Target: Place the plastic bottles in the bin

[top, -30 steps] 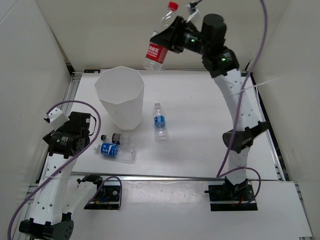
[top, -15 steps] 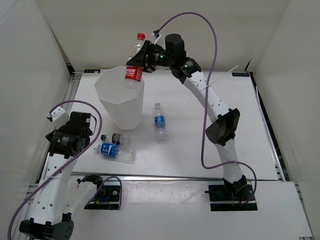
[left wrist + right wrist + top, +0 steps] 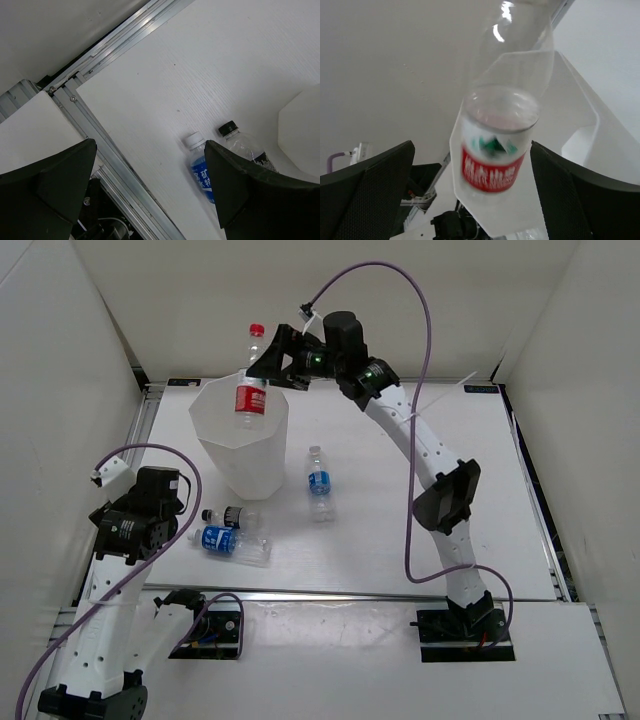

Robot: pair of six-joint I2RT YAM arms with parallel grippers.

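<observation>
Over the bin [image 3: 240,455], the red-labelled bottle [image 3: 250,380] was falling upright, let go by the right gripper [image 3: 268,360], jaws spread, gripping nothing.

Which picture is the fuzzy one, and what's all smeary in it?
Right wrist view: the red-labelled bottle is smeared, its label letters unreadable, with bright glints near its top. Top external view: that bottle, over the bin, looks fairly crisp. Left wrist view: the blue-labelled bottle and black-capped bottle are sharp, while the dark fingers at the edges are soft.
</observation>
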